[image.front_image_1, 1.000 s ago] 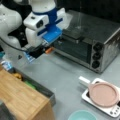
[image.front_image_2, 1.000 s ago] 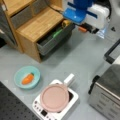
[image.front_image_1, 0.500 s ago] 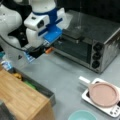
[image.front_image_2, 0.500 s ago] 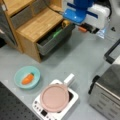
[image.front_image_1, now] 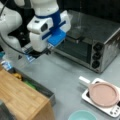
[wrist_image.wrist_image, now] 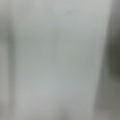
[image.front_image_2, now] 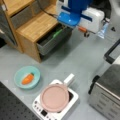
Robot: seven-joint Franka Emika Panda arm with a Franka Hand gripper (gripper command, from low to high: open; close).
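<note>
The wooden cabinet (image.front_image_2: 37, 25) stood with its drawer (image.front_image_2: 53, 40) open. The toaster oven (image.front_image_1: 92, 42) sat just beside the gripper (image.front_image_1: 37, 53), which hung above the grey table (image.front_image_1: 65, 75) near the drawer; whether its fingers were spread, I cannot tell. A carrot (image.front_image_2: 27, 78) lay in the bowl (image.front_image_2: 18, 72).

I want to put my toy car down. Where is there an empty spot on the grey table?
The widest bare patch of grey tabletop lies between the open wooden drawer, the silver toaster oven and the white stove with the pink pan. It is crowded near the teal bowl holding a carrot and under the robot's hand.
</note>
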